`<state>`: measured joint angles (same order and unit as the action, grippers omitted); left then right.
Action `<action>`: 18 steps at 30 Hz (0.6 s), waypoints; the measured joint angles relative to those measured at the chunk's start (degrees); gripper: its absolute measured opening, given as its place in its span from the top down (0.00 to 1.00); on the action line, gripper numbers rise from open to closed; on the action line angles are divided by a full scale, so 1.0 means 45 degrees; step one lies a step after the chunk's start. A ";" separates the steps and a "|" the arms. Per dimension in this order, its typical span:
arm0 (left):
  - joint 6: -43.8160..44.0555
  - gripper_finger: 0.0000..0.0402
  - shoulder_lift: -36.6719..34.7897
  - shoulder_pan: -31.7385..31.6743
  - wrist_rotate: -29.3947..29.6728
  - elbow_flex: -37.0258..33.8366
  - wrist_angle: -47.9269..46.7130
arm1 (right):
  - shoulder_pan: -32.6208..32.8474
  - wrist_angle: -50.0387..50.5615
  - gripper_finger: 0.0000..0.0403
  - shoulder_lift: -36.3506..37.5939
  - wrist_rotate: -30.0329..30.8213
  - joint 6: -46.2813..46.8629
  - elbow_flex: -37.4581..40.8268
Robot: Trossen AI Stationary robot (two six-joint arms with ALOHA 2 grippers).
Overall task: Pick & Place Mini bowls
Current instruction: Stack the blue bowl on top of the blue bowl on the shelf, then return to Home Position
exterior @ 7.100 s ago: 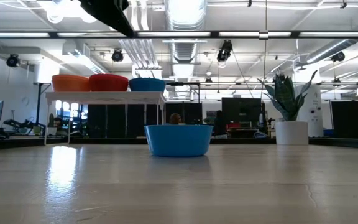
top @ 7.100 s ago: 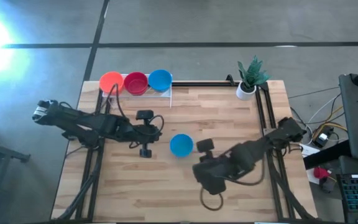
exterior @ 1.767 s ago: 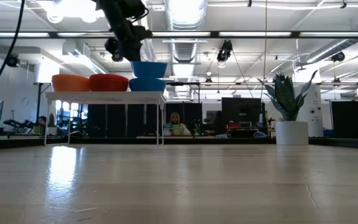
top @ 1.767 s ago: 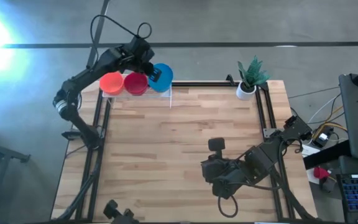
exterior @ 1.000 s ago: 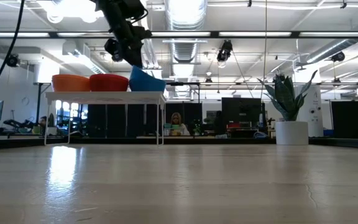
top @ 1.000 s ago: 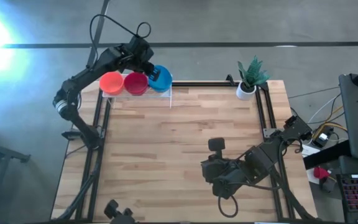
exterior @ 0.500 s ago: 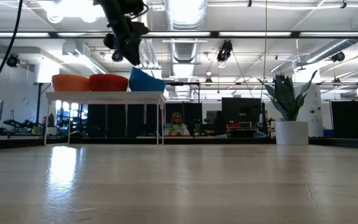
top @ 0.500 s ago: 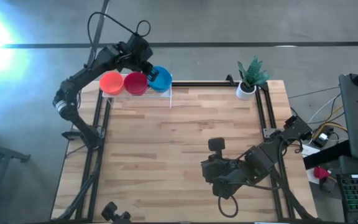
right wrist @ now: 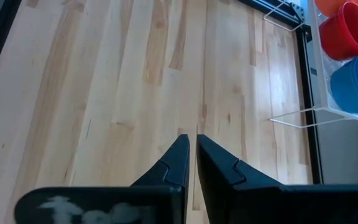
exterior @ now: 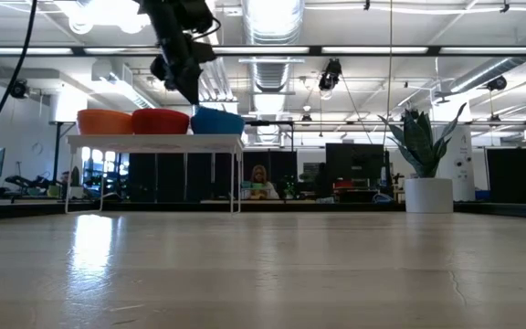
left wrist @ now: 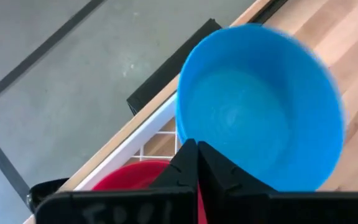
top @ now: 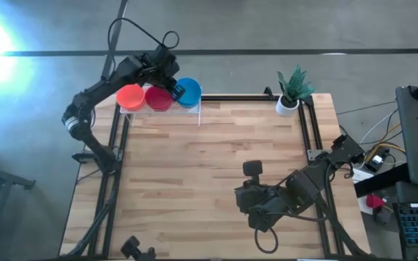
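Three small bowls sit in a row on the white wire rack [exterior: 153, 142] at the table's far left corner: orange [top: 129, 95], red [top: 158, 96] and blue [top: 188, 91]. The left gripper [top: 171, 85] hangs just above the gap between red and blue, its fingers [left wrist: 194, 163] pressed together and holding nothing. The right gripper [right wrist: 191, 146] waits high over the wooden table [top: 216, 159] near the front right, fingers nearly closed and empty. A potted plant [top: 291, 90] stands at the far right corner.

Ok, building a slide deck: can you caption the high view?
Left gripper shut above the blue bowl on the rack; right gripper idle over the table.
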<state>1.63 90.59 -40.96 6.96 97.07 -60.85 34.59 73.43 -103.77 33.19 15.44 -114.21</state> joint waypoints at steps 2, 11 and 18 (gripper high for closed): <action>0.0000 0.99 0.0003 -0.0003 -0.0017 -0.0315 0.0179 | 0.0000 -0.0004 0.93 0.0000 0.0000 0.0002 0.0000; -0.0575 1.00 -0.0388 0.0007 0.0792 -0.0366 0.0406 | -0.0005 -0.0001 0.93 0.0000 0.0008 0.0000 0.0000; -0.1246 1.00 -0.1925 0.0577 0.0695 -0.0395 0.0421 | 0.0000 -0.0001 0.93 0.0024 0.0724 0.0000 0.0004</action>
<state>-3.98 81.93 -38.36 10.09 95.29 -58.96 34.59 73.43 -103.66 36.45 15.44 -114.19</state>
